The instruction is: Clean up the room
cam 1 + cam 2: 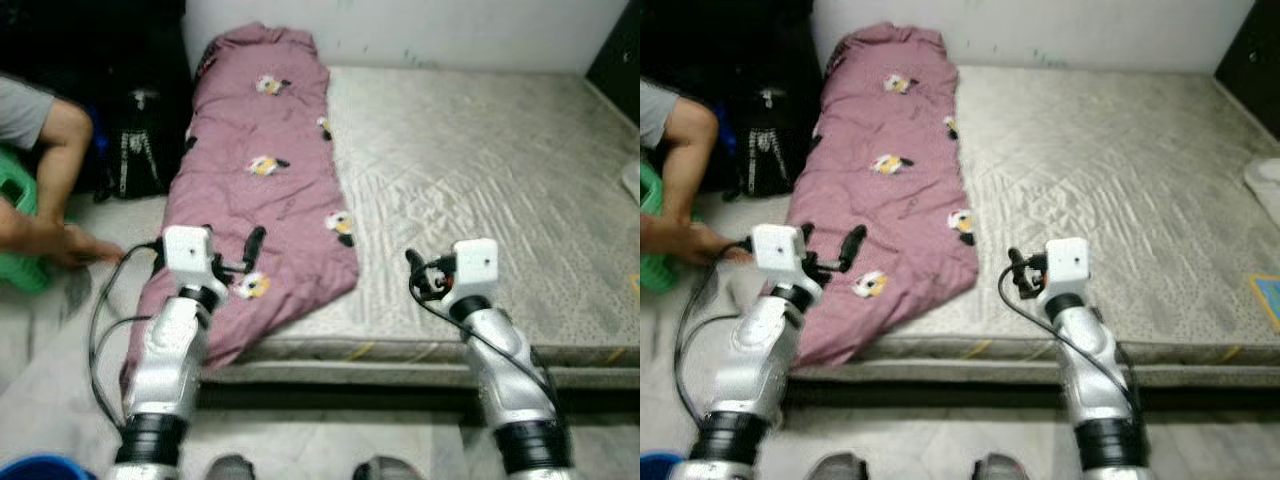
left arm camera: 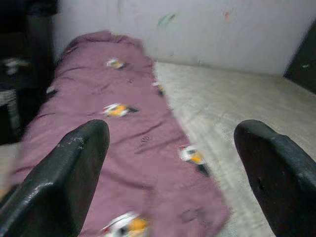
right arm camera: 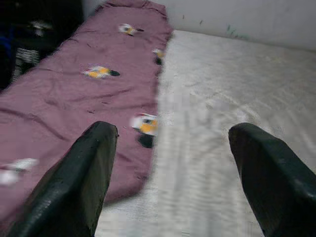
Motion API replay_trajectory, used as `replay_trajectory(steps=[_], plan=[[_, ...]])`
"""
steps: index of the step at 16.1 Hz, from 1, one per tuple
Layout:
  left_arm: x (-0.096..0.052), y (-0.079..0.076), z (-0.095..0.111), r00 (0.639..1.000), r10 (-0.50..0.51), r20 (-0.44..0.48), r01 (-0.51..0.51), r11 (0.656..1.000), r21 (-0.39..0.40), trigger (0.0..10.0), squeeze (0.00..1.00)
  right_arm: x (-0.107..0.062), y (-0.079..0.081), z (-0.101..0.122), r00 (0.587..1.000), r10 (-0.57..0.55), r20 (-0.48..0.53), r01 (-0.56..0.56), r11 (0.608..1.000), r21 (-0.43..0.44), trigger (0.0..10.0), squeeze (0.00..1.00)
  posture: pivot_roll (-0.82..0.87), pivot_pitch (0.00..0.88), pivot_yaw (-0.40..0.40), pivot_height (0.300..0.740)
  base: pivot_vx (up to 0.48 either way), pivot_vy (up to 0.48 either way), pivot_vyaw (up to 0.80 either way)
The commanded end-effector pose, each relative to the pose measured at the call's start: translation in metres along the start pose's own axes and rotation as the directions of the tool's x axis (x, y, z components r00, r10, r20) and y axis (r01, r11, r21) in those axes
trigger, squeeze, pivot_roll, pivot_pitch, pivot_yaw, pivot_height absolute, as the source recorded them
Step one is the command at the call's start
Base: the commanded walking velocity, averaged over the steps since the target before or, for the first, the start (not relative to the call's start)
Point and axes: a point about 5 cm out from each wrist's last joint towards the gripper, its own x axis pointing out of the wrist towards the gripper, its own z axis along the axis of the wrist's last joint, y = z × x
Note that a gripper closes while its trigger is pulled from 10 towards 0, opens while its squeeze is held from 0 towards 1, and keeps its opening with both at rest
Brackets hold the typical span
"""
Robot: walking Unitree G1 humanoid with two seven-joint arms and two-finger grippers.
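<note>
A bare grey mattress [image 1: 480, 180] lies on the floor against the far wall, and a mauve blanket [image 1: 260, 170] with small yellow and white duck prints runs along its left side from the far wall to the near edge, where its near left corner spills over onto the floor. The left gripper [image 1: 232, 256] hangs over the near end of the blanket with its two black fingers [image 2: 64, 182] spread wide and nothing between them. The right gripper [image 1: 420, 275] hovers over the bare mattress just right of the blanket's near corner, its fingers [image 3: 84, 173] also spread apart and empty. To the left, a person's leg [image 1: 55, 190] reaches down to the floor beside a green stool [image 1: 20, 215], with a dark bag [image 1: 140, 140] standing behind, next to the blanket. A blue rim [image 1: 40, 468] shows at the near left corner.
</note>
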Motion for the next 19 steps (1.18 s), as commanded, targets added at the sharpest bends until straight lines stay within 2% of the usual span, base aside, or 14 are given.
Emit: replay_trajectory(steps=[1, 5, 7, 10, 19], plan=[[0.0007, 0.0022, 0.0021, 1.000, 0.012, 0.001, -0.012, 1.000, 0.009, 10.0, 0.00, 0.0012, 0.0004, 0.0052, 1.000, 0.002, 0.019, -0.001, 1.000, -0.008, 10.0, 0.00, -0.04, 0.042, -0.028, 0.740, 0.000, 0.476, 0.00], [0.0005, 0.0034, 0.0032, 1.000, 0.025, 0.014, -0.025, 1.000, 0.012, 10.0, 0.00, 0.0018, 0.0002, 0.0052, 1.000, 0.002, 0.020, -0.002, 1.000, -0.012, 10.0, 0.00, -0.04, 0.040, -0.029, 0.740, 0.000, 0.472, 0.00], [0.0010, 0.0041, 0.0037, 0.999, 0.035, 0.015, -0.035, 0.999, 0.009, 10.0, 0.00, 0.0029, -0.0001, 0.0054, 1.000, 0.002, 0.019, -0.001, 1.000, -0.012, 10.0, 0.00, -0.04, 0.038, -0.029, 0.740, 0.000, 0.000, 0.00], [0.0005, 0.0013, 0.0045, 1.000, -0.003, 0.024, 0.003, 1.000, 0.004, 10.0, 0.00, 0.0036, -0.0001, 0.0056, 1.000, 0.004, 0.020, -0.003, 1.000, -0.014, 10.0, 0.00, -0.04, 0.036, -0.030, 0.740, 0.000, 0.000, 0.00], [-0.0008, -0.0003, 0.0040, 0.999, -0.022, 0.026, 0.022, 1.000, 0.008, 10.0, 0.00, 0.0027, 0.0006, 0.0047, 1.000, 0.009, 0.019, -0.009, 1.000, -0.018, 10.0, 0.00, -0.04, 0.032, -0.029, 0.740, 0.360, 0.000, 0.00]])
